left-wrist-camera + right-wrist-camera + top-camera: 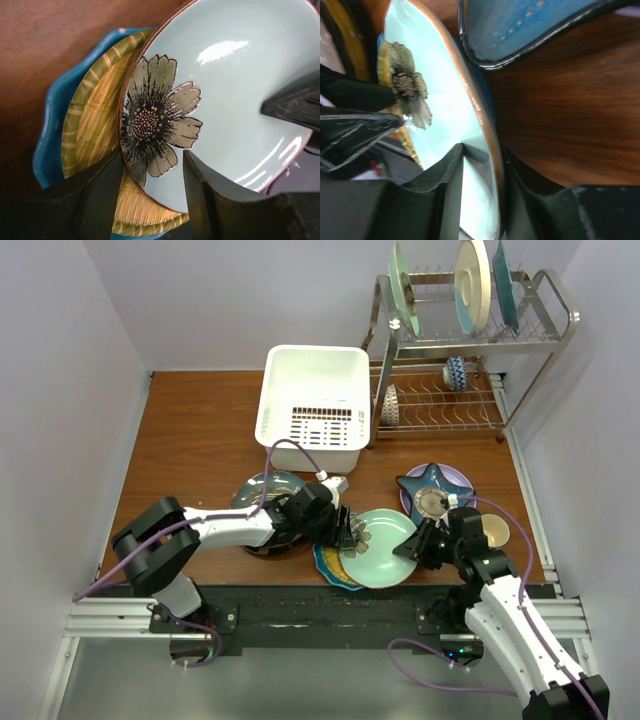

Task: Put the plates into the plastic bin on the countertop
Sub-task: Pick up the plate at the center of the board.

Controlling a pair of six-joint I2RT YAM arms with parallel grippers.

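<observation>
The mint flower plate point(382, 545) lies near the front, its left edge resting on a yellow-green striped plate point(95, 125) and a blue wavy plate point(47, 135). My right gripper point(415, 543) is shut on the mint plate's right rim point(485, 125), one finger on its face and one beneath. My left gripper point(346, 533) straddles its left rim by the flower point(152, 125), fingers point(100, 195) apart. The white plastic bin point(312, 400) stands at the back. The blue star plate point(432, 483) lies on a lilac one. The dark teal plate point(268, 488) is under my left arm.
A metal wire rack point(470, 370) at the back right holds three large upright plates and small items. A small cream mug point(495, 531) sits right of my right gripper. The black rail point(320, 600) runs along the near edge of the wooden countertop point(200, 440).
</observation>
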